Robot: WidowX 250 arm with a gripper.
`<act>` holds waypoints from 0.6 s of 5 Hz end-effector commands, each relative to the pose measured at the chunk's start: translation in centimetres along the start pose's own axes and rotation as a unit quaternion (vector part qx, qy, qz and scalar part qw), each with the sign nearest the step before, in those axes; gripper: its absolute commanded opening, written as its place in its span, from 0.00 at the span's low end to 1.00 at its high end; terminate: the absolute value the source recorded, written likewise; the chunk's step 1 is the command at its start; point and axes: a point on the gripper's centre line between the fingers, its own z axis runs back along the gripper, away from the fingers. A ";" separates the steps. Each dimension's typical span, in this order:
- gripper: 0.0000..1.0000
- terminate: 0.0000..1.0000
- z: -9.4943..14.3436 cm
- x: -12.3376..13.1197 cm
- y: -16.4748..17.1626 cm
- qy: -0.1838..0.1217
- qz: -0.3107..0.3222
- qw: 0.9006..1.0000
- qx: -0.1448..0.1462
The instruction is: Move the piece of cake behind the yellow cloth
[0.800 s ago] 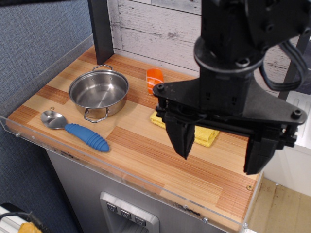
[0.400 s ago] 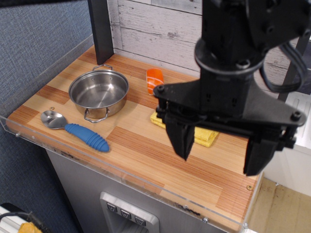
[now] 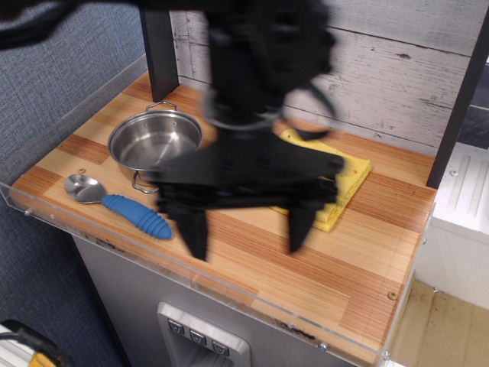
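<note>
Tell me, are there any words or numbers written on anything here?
None that can be read. The steel pot, the blue-handled spoon, the yellow cloth and the wooden table carry no writing. The end effector is blurred and shows no label.

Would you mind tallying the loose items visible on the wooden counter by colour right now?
Silver: 1, the steel pot
Yellow: 1, the yellow cloth
Blue and silver: 1, the spoon
Total: 3
The piece of cake is not visible; the blurred arm and its open gripper hide the spot behind it.
</note>
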 end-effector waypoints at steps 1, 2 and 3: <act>1.00 0.00 -1.1 5.1 2.9 -0.013 0.084 0.996 -0.016; 1.00 0.00 -1.8 8.5 2.7 -0.029 0.090 0.995 -0.016; 1.00 0.00 -3.4 12.1 2.3 -0.039 0.073 0.997 -0.009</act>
